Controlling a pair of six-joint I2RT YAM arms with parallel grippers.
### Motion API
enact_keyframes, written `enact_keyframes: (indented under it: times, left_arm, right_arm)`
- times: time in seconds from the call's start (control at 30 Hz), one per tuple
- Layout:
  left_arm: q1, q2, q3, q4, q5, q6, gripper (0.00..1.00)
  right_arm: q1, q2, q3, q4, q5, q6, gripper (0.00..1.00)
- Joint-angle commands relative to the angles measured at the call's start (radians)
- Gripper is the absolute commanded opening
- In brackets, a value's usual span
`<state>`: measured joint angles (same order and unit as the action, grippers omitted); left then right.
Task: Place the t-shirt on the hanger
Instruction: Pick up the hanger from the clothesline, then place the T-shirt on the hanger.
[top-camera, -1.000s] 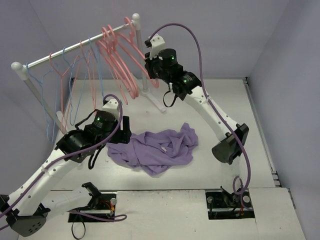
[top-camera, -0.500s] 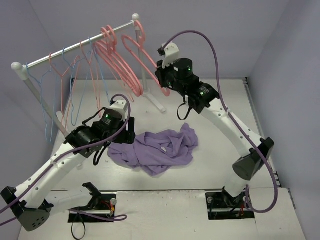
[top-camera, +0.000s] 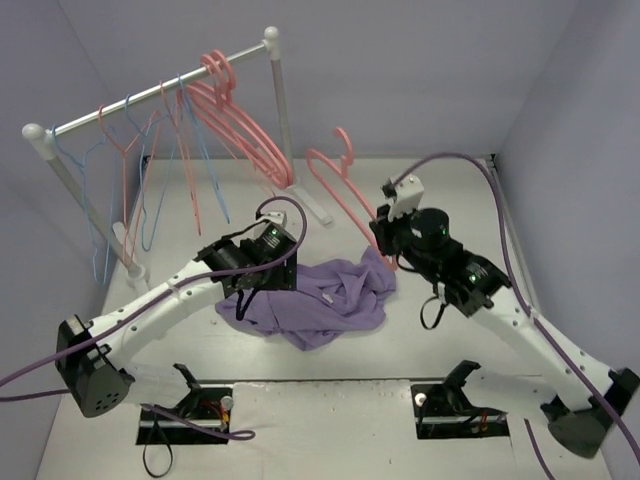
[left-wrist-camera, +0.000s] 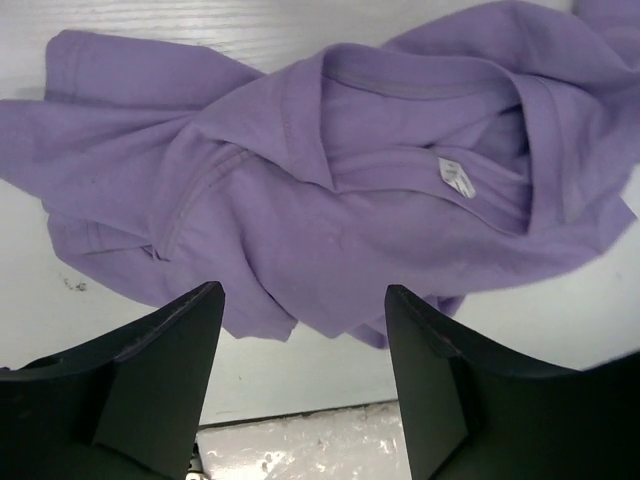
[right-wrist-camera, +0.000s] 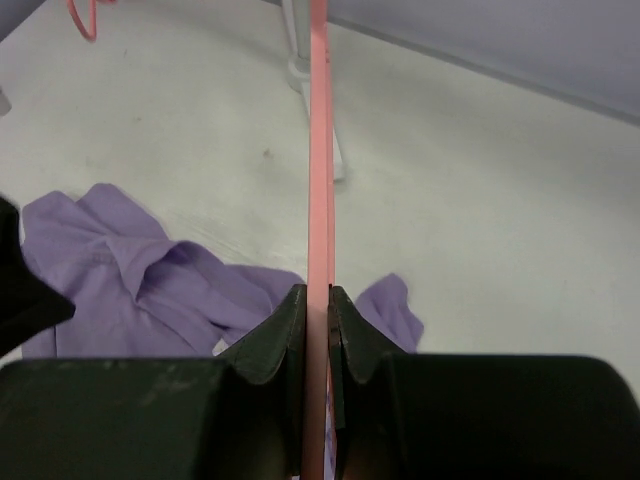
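**Op:** Where's the hanger?

**Eng:** Your right gripper has it. That's one thick salmon-pink hanger, and the jaws are pinched tight on its frame. It shows edge-on in the wrist view. It's held tilted with the hook up, apart from the rail, and its low end is just above the right edge of the t-shirt.

**Op:** And the shirt?

**Eng:** One purple t-shirt, crumpled on the table between your two arms. The collar faces up and a white label shows inside it.

**Op:** Left side?

**Eng:** Your left gripper hangs over the shirt's near-left edge. The jaws are spread wide with nothing between them, and I can't tell whether they touch the cloth.

**Op:** What's on the rail?

**Eng:** A bunch of thick pink hangers at the far end. They overlap, so I can't count them. The thin wire hangers, blue and pink-red, hang toward the near end, and I can't count those either.
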<state>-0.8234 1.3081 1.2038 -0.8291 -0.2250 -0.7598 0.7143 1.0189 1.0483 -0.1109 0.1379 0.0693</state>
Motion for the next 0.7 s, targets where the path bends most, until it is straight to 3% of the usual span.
enact_keyframes:
  times: [0.0,0.17,0.67]
  left_arm:
    - [-0.003,0.071,0.079,0.027,-0.142,-0.096,0.58]
    - [-0.005,0.193,0.128,0.032,-0.226,-0.07,0.56]
    - [-0.003,0.407,0.177,0.03,-0.246,-0.084,0.54]
  right_arm:
    - [0.0,-0.105,-0.105,0.046,0.04,0.084,0.0]
    - [0.0,-0.199,-0.193,0.01,0.042,0.129,0.0]
    - [-0.001,-0.269,-0.237,-0.044,0.03,0.139,0.0]
